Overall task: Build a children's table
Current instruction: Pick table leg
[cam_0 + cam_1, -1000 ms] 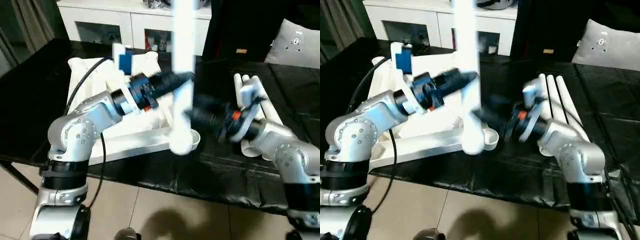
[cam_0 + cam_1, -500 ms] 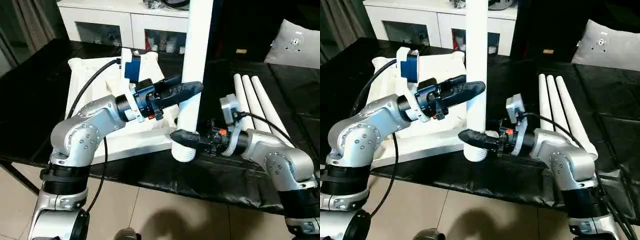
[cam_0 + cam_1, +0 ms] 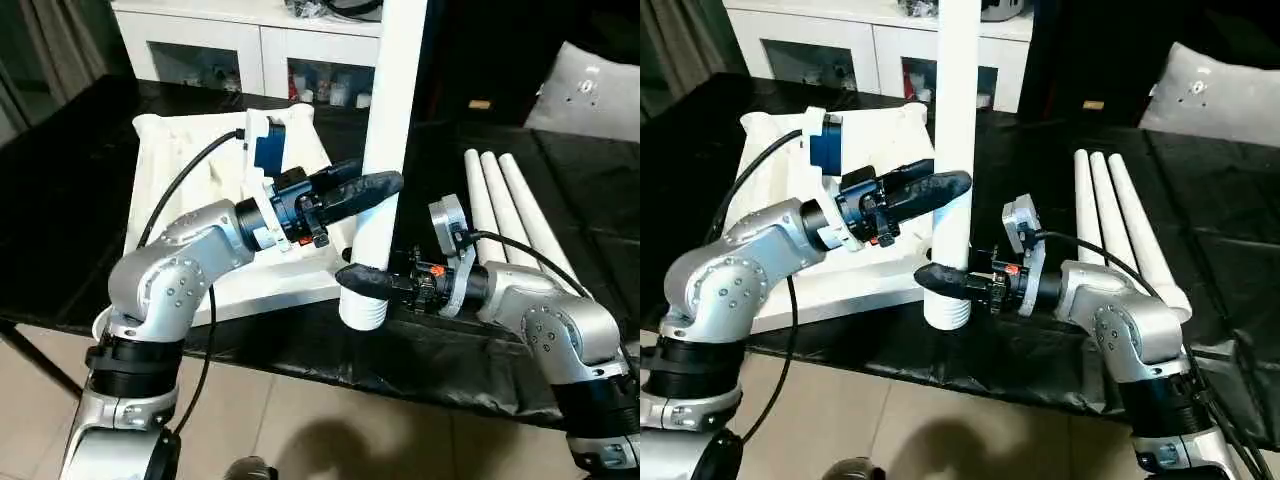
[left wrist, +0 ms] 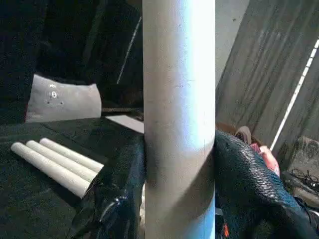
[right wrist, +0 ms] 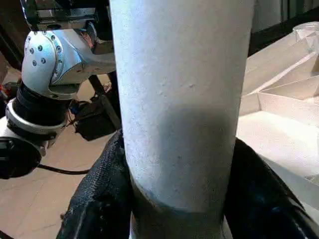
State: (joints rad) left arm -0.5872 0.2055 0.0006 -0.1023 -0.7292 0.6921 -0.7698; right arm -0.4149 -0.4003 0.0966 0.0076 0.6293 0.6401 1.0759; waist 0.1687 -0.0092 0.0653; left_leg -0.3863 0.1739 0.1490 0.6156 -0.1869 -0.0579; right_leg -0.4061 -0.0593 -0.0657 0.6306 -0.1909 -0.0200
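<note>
- Left eye view has you mid-way through fitting the first leg: it stands upright, its ridged lower end hanging just off the near corner of the upturned table top.
- Your left gripper is clamped round the leg partway up, and the right gripper pinches it low down near the ridged end. Both wrist views show the black fingers hugging the white tube on either side, so that's a solid two-handed hold.
- Three spare legs lie side by side on the black table cover, well off to your right.
- Next up, I reckon you'll need to swing that lower end over the corner socket and push down. Can't actually see the socket from here, so line up carefully before you press.
</note>
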